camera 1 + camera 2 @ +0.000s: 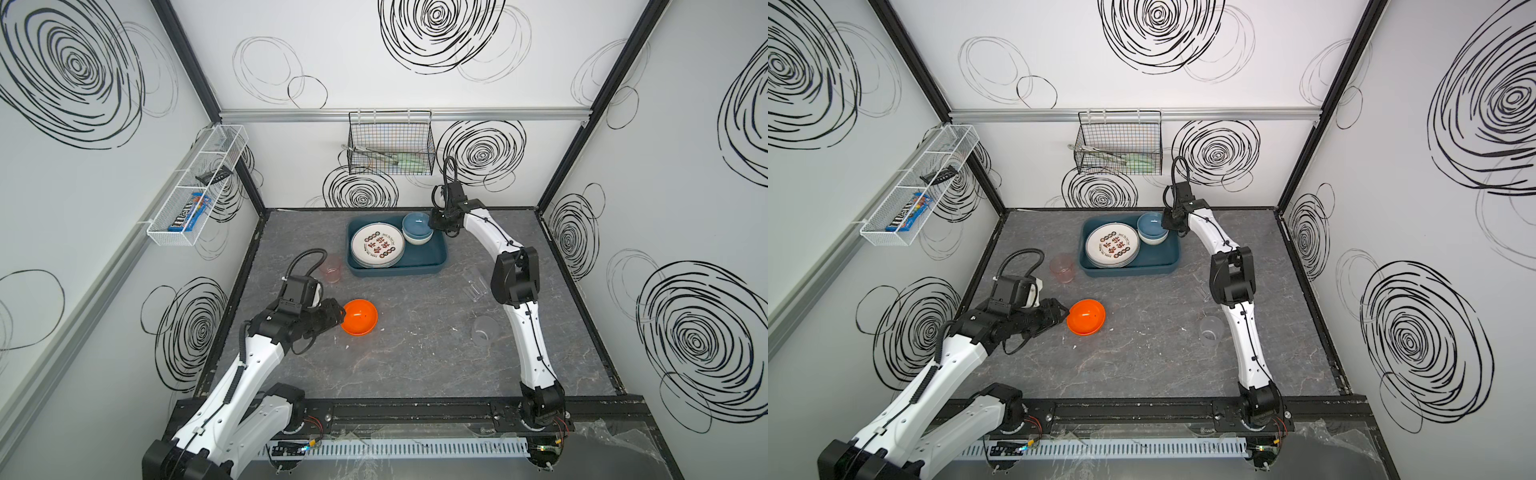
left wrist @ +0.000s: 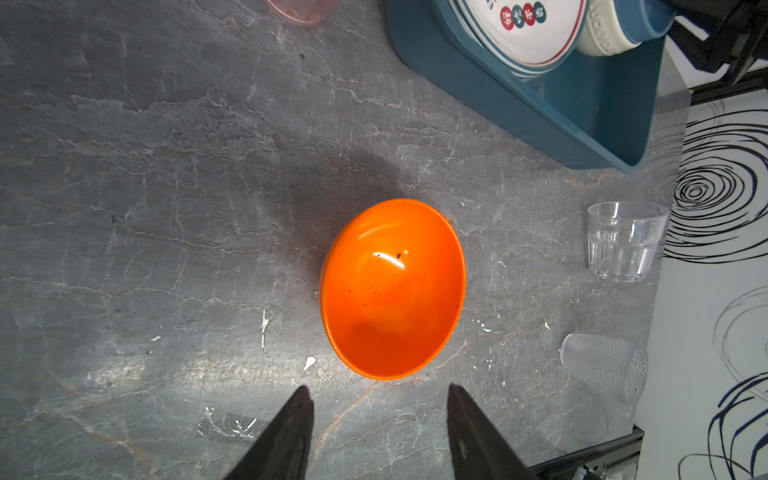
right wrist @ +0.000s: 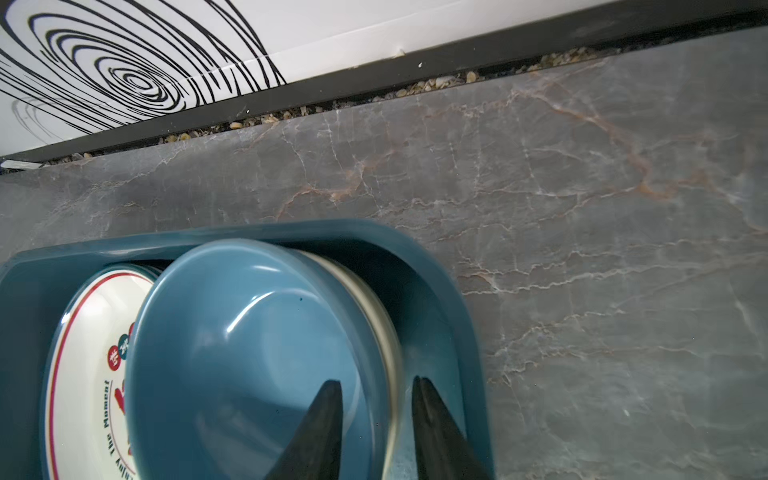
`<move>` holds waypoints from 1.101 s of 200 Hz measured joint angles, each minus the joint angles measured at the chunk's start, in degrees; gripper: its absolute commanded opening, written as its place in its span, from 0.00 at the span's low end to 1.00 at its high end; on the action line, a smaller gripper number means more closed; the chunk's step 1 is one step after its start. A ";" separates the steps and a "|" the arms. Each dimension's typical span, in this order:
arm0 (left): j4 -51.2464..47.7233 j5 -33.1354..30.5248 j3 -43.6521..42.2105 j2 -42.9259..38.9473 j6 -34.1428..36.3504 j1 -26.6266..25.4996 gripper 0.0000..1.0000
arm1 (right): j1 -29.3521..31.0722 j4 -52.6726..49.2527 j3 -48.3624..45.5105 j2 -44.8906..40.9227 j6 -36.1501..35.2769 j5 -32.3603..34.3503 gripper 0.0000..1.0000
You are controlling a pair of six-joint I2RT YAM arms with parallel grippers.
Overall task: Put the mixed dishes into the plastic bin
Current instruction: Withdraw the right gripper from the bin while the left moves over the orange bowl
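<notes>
The dark teal plastic bin holds a stack of white plates and a blue bowl nested in a cream one. My right gripper is open astride the blue bowl's rim, one finger inside and one outside, with gaps on both sides. An orange bowl sits upright on the table, and my left gripper is open just short of its near rim, touching nothing. A pink tumbler stands left of the bin. Two clear tumblers stand near the right arm.
A black wire basket hangs on the back wall above the bin. A white mesh shelf is fixed to the left wall. Patterned walls close in the grey marble table on three sides.
</notes>
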 measured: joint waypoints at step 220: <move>6.67 -2.69 -6.29 6.56 -1.18 -2.03 0.54 | 2.84 21.18 -63.76 -52.04 6.21 -14.08 0.39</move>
